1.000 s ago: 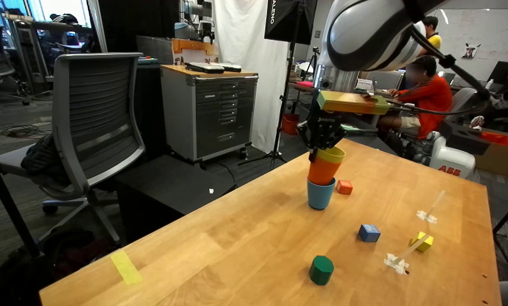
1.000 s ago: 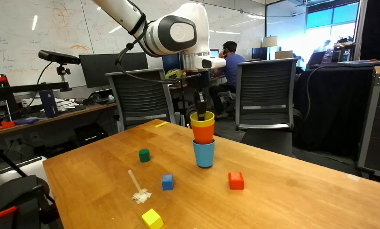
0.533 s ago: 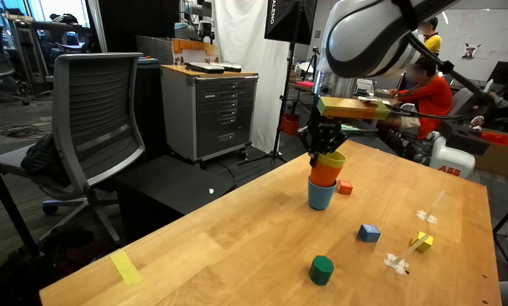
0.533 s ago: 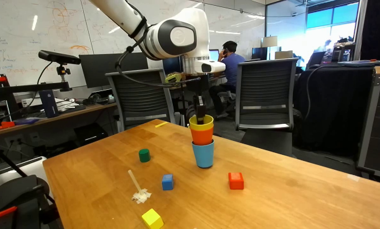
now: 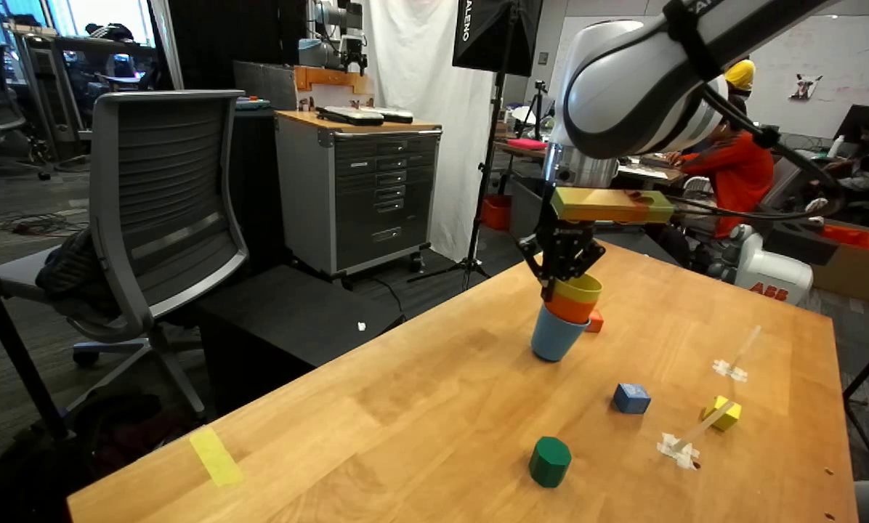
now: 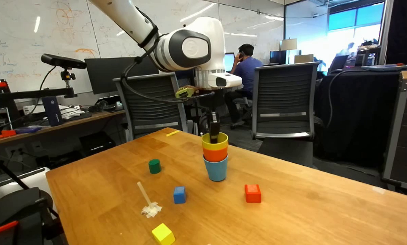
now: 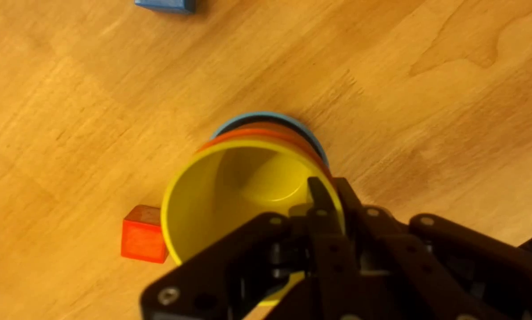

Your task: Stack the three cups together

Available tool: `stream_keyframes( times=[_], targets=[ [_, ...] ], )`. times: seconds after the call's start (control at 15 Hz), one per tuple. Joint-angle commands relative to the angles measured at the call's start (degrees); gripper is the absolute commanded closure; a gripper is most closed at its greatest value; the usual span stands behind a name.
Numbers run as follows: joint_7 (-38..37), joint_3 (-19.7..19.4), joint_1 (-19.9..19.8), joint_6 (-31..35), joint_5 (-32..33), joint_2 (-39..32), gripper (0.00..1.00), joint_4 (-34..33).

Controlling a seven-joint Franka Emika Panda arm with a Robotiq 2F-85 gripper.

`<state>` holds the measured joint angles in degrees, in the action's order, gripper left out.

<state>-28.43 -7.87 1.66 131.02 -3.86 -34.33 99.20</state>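
The yellow cup (image 5: 588, 288) sits nested in the orange cup (image 5: 572, 311). The orange cup's lower part is inside the blue cup (image 5: 556, 338), which stands tilted on the table (image 5: 434, 407). The same stack shows as yellow cup (image 6: 220, 145), orange cup (image 6: 215, 156) and blue cup (image 6: 217, 170). My gripper (image 7: 329, 186) is shut on the wall of the nested yellow and orange cups, one finger inside the yellow cup (image 7: 270, 178) and the other outside. In the wrist view only an arc of the blue cup's rim (image 7: 266, 114) shows behind them.
A red block (image 6: 253, 193) lies close to the stack. A blue block (image 6: 179, 194), a yellow block (image 6: 163, 234) and a green block (image 6: 154, 166) lie farther off. Thin sticks (image 5: 707, 425) are taped to the table.
My gripper has moved down with the yellow and orange cups. The orange cup now sits deeper in the blue cup. The blue cup, upright before, is now tilted and slightly shifted.
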Motion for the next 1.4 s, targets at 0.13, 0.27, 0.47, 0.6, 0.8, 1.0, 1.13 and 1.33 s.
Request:
stream_keyframes(
  times=[0.13,0.27,0.47,0.6,0.8,1.0,1.13,1.33],
  targets=[
    [-1.2,-1.5,-0.3,0.9,0.6,-2.4,0.64,-0.5],
    [-1.2,-1.6,-0.3,1.1,0.5,-2.4,0.49,-0.4],
    [-0.4,-1.1,-0.4,1.3,0.0,-1.7,0.27,0.4],
    [0.3,-0.6,-0.2,1.9,-0.2,-0.3,0.12,1.7],
    [1.2,0.4,0.4,3.8,-0.2,2.8,0.0,4.2],
    [2.7,1.7,1.3,7.1,-0.1,7.2,0.0,7.9],
    [4.8,2.9,2.0,9.1,0.4,11.0,0.0,11.5],
    [9.0,5.0,3.2,10.9,1.3,17.2,0.0,17.6]
  ],
)
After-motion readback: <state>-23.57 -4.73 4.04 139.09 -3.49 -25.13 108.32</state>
